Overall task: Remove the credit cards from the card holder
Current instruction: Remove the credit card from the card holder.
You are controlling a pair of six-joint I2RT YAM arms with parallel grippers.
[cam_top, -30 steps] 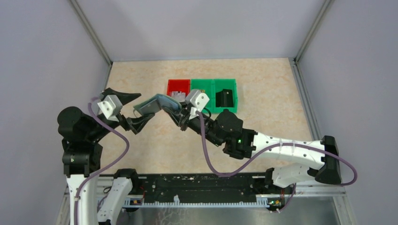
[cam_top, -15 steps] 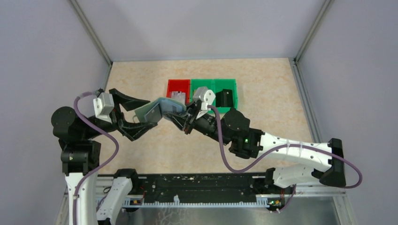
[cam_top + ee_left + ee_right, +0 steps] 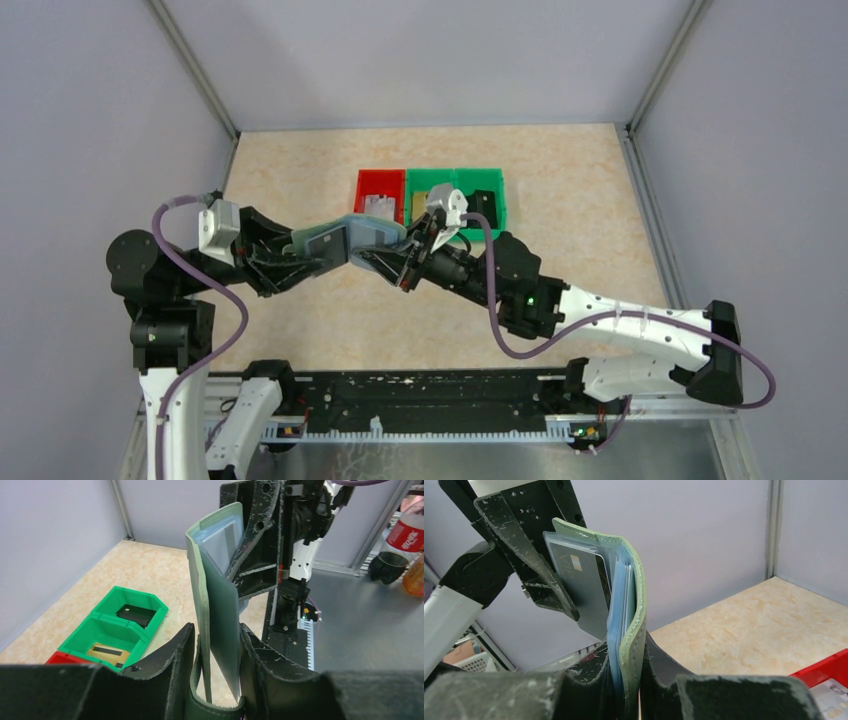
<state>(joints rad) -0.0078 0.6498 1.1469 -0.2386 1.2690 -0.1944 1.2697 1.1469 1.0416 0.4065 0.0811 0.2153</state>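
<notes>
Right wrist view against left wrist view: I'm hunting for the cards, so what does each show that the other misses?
Only the right wrist view: the face of a dark grey card, marked VIP, in a clear pocket. Only the left wrist view: the two green bins and a red-labelled bottle off the table. Both: the card holder, with the left gripper closing on one end and the right gripper pinching the other.
</notes>
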